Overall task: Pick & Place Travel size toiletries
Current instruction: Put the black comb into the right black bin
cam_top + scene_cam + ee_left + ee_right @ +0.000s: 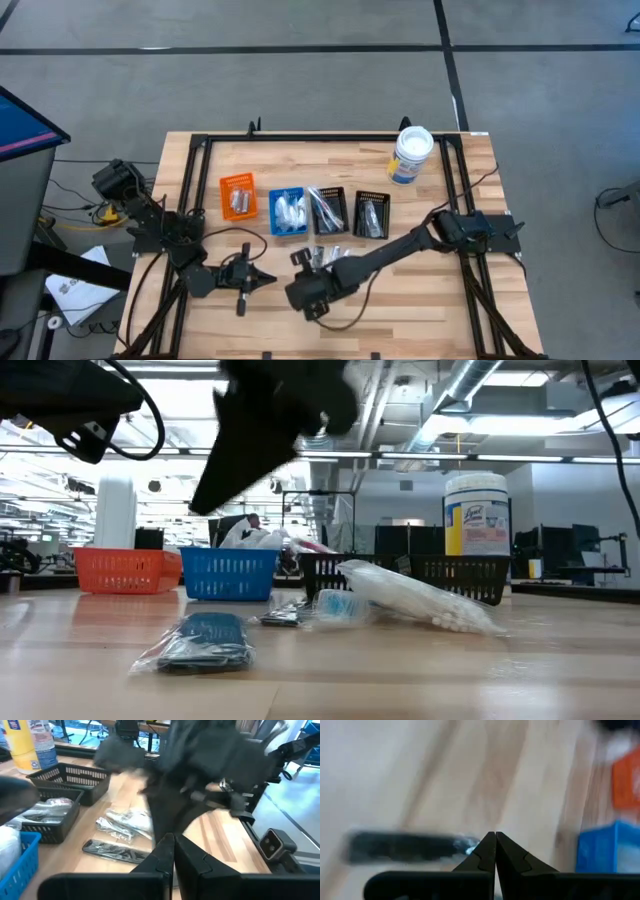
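- The wooden table (420, 300) carries everything, with both dark arms reaching in over its near half.
- The right arm stretches low and long from its base at the right edge toward the table's middle, and its wrist ends near the front centre. The right gripper (495, 836) has its fingers pressed tip to tip, with nothing between them. Its wrist view looks down on a dark wrapped packet (400, 847) lying flat on the wood just beyond the fingertips, apart from them.
- The left arm is folded near the left front of the table. The left gripper (174, 837) points across the table toward the right arm, fingers fully together and empty.
- A white tub (411, 153) with a blue label stands upright at the far right of the table.
- Four small bins sit in a row across the middle: an orange bin (238, 196), a blue bin (288, 211) and two black bins (327, 209), each with items inside.
- Loose toiletries (322, 257) lie on the wood in front of the bins, just beside the right arm's wrist. In the low view they show as a clear bag of white sticks (420, 598) and a blue-tinted wrapped packet (205, 641) nearer the camera.
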